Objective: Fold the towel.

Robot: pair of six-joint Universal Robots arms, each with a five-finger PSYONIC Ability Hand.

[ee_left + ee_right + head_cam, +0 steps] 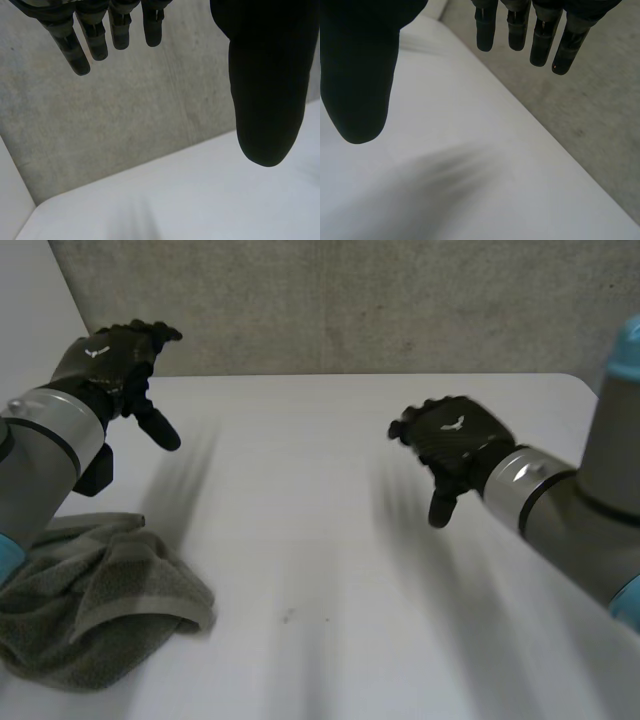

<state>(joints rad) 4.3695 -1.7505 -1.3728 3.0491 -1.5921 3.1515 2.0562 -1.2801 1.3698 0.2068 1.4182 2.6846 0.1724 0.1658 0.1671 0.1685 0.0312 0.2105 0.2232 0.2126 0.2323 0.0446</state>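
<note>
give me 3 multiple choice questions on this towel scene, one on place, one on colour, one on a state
1. Where does the towel lie?
A on the table, at its near edge by the left arm
B in the table's middle
C hanging off the table's far edge

2. What colour is the towel?
A white
B grey-green
C red

3. What state is the left hand in?
A shut on the towel
B open, holding nothing
C pressing flat on the towel

Answers: 1 A, the head view shows it bunched beside that arm; 2 B, the cloth is dull grey-green throughout; 3 B, its wrist view shows straight fingers with nothing between them and the thumb.
</note>
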